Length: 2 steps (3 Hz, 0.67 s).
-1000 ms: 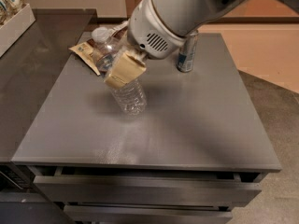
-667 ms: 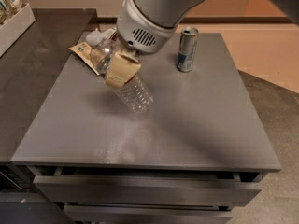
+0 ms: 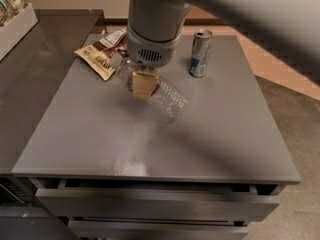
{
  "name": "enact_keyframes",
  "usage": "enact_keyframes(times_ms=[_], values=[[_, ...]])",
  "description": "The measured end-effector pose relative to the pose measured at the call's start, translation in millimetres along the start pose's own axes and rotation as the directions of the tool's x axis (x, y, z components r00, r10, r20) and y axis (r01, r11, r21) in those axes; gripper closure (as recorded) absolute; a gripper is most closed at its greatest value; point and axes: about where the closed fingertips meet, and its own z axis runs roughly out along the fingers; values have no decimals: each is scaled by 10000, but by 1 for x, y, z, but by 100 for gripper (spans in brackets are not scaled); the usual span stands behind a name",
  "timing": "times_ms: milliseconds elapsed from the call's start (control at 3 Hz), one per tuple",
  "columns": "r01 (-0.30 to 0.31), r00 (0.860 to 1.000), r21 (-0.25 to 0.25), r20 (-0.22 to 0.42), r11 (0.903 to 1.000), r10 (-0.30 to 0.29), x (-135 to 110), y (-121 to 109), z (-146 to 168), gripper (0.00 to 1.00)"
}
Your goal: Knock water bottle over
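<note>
A grey table (image 3: 210, 134) with a smooth, slightly shiny top fills most of the view, seen from above and in front. Under its front edge are two drawers (image 3: 150, 206). A darker counter (image 3: 40, 69) adjoins the left side and holds a white tray (image 3: 17, 26) of packets at its far left corner. To the right, beyond the table edge, is floor (image 3: 295, 99), tan farther away and grey closer.

The robot's large white arm (image 3: 155, 19) comes down from the top of the view. The gripper (image 3: 141, 83) sits over the far left part of the table, in front of the bottle's upper half. The gripper is clamped around the bottle.

The bottle (image 3: 167, 96) is tipped far over. Its white cap points to the far left and its clear ribbed base to the near right. Whether it rests flat on the table cannot be told.

Just beyond the cap lies a snack bag (image 3: 100, 56), near the far left edge. A can (image 3: 200, 53) stands upright toward the far edge, to the right of the arm and apart from the bottle.

The near half and the right side of the table are bare grey surface out to the front and right edges.
</note>
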Motion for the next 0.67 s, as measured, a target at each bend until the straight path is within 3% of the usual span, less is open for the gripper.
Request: enact_keyframes(times_ms=[333,667], values=[[156,9941,341,-1077,9993,-118,16,-12,10,82],[402,9798,445,-1978,9982,-306,27,-22,18,58]])
